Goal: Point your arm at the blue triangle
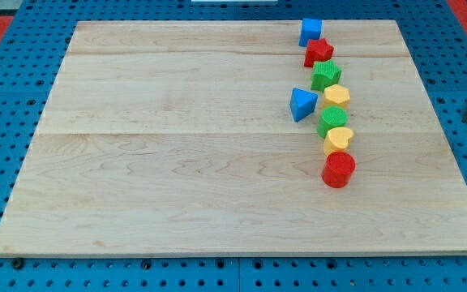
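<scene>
While moving blurred at the bench's [177, 203] right edge, tip hidden, no claw visible to judge, pointing looks barely begun: blue triangle [302, 105] left of block column, well apart.

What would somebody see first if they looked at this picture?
Probably the wiggly line of coloured blocks running down the wooden board's right side, from the blue cube at the top to the red cylinder at the bottom. The blue triangle sits alone, just left of that line. My tip doesn't show clearly.
</scene>
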Tool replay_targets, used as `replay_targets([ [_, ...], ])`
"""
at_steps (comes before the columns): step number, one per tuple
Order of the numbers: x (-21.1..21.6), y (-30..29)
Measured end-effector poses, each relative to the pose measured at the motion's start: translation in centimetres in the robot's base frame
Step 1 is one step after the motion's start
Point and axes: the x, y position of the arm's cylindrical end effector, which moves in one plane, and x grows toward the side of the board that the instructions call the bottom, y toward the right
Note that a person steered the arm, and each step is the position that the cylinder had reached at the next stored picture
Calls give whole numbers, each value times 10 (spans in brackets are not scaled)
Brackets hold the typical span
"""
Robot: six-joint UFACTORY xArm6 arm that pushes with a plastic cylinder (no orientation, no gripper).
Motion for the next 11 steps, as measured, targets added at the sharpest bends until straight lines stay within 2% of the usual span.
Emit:
replay_targets([
  [1, 113, -26],
  [2, 131, -51],
  [4, 131, -93],
  [5, 132, -160],
  [6, 132, -262],
  [8, 111, -394],
  [9, 41, -393],
  [10, -79, -351],
  [11, -167, -307],
])
